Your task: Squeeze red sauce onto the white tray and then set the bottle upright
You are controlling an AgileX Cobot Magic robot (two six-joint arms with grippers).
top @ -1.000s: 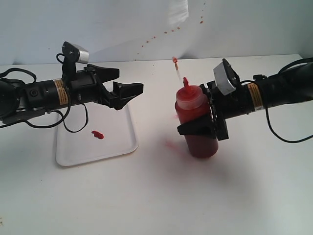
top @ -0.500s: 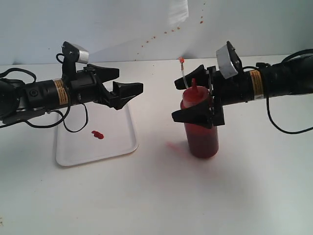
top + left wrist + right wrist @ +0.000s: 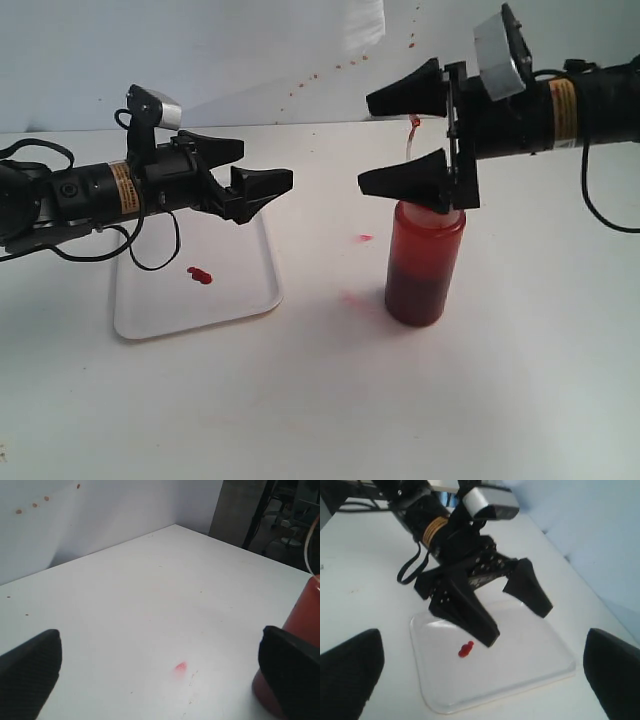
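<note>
The bottle (image 3: 425,262) stands upright on the table right of the white tray (image 3: 160,305), dark red inside, with nothing holding it. Its cap is hidden behind a finger of my right gripper (image 3: 368,142), which hangs open just above it. The thin tether (image 3: 411,135) shows between the fingers. A small blob of red sauce (image 3: 200,275) lies on the tray. My left gripper (image 3: 265,165) hovers open and empty over the tray's right side. The left wrist view catches the bottle (image 3: 305,610) at its edge. The right wrist view shows the tray (image 3: 520,672), the sauce (image 3: 465,650) and the left gripper (image 3: 517,622).
Faint pink smears (image 3: 352,298) mark the table left of the bottle, and another small smear (image 3: 365,238) lies a little farther back. Tiny red specks (image 3: 315,75) dot the back wall. The table's front half is bare white surface.
My right gripper let go of the bottle, opened wide and rose above it. The bottle went from tilted in the grip to standing upright alone. The left arm has not moved.
</note>
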